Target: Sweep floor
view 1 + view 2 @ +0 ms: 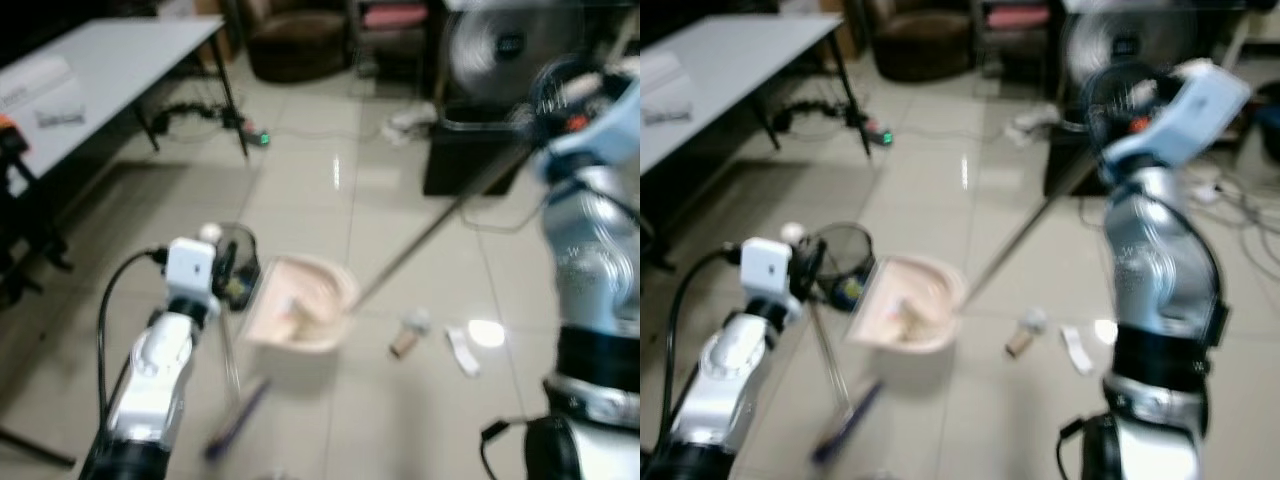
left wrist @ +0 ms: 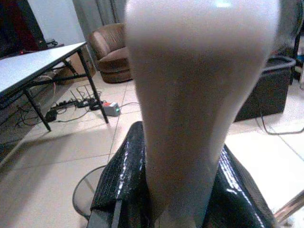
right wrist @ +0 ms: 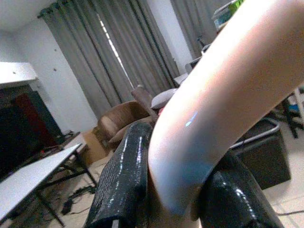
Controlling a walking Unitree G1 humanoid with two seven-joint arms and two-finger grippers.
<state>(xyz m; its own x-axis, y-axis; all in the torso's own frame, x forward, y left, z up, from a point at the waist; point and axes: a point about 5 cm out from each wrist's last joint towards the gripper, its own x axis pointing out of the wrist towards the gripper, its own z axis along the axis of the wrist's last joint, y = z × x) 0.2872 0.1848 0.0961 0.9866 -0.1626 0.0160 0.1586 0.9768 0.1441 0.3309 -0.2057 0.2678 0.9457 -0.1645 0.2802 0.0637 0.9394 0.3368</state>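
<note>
Our left gripper [image 2: 161, 190] clamps jaws on the pale broom handle [image 2: 190, 95]; dustpan [image 1: 300, 305] hangs above floor [image 1: 400, 400] beside mesh bin [image 1: 240, 262]. Right gripper [image 3: 166, 190] grips the dustpan pole [image 1: 430, 230]. Litter [image 1: 408, 335] lies nearby.

The floor [image 1: 300, 140] is glossy, smooth tile that mirrors the light. The dustpan [image 1: 300, 305] looks like matt pale plastic. A wire-mesh bin [image 1: 238, 262] stands beside it. The armchair [image 1: 300, 45] looks like soft brown upholstery.
</note>
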